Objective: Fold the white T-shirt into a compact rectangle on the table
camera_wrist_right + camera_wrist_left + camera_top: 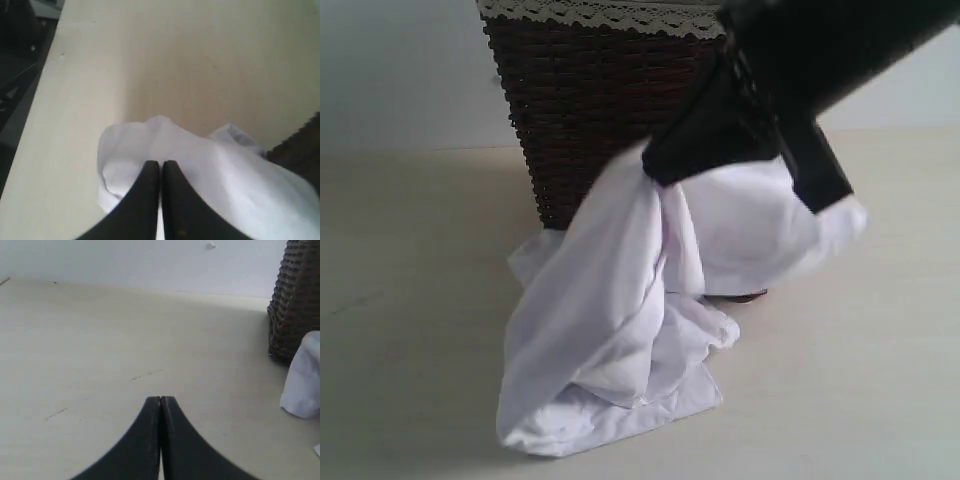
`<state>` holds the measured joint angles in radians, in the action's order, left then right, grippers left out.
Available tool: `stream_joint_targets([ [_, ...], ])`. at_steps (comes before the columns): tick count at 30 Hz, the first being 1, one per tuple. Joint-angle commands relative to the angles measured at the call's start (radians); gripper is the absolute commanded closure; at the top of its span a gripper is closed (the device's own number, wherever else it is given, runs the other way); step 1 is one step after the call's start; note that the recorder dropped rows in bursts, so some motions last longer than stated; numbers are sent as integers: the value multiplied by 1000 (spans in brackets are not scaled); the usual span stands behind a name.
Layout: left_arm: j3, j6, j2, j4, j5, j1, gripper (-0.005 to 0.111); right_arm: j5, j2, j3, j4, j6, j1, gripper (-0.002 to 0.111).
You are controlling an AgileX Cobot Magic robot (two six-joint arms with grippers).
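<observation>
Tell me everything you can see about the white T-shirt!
The white T-shirt is soft, thin-looking cloth, all crumpled and not folded yet. Its top is pinched in the shut right end effector and held up, so it hangs in deep folds. Its bottom lies heaped on the pale table, right in front of the dark woven basket. No sleeves, letters or tag can be picked out from here.

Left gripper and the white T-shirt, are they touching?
Apart: the left wrist view shows bare table between the left gripper and the white T-shirt.
</observation>
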<state>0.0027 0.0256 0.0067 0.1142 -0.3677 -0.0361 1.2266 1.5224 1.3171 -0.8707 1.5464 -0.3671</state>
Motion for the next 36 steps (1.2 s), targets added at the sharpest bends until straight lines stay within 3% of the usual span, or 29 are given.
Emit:
stream_joint_targets([
  [1,-3,-3,-7,2,9,-2,107,-5,-9,-78,-24,81,-6,108],
  [10,-3,-3,-7,2,9,-2,107,-5,-62,-82,390,-39,41,108],
  [22,-3,-3,-7,2,9,-2,107,-5,-53,-84,822,81,498,108],
  [26,-3,-3,-7,2,9,-2,107,-5,-33,-84,871,122,611,108],
  [28,-3,-3,-7,2,9,-2,107,-5,-21,-84,871,128,663,102],
  [30,-3,-3,-7,2,9,-2,107,-5,-9,-84,871,128,683,85],
  [33,-3,-3,-7,2,9,-2,107,-95,3,-84,831,36,683,50],
  [35,-3,-3,-7,2,9,-2,107,-154,-19,-84,714,16,681,45],
  [36,-3,-3,-7,2,9,-2,107,-158,-58,-84,530,67,681,45],
])
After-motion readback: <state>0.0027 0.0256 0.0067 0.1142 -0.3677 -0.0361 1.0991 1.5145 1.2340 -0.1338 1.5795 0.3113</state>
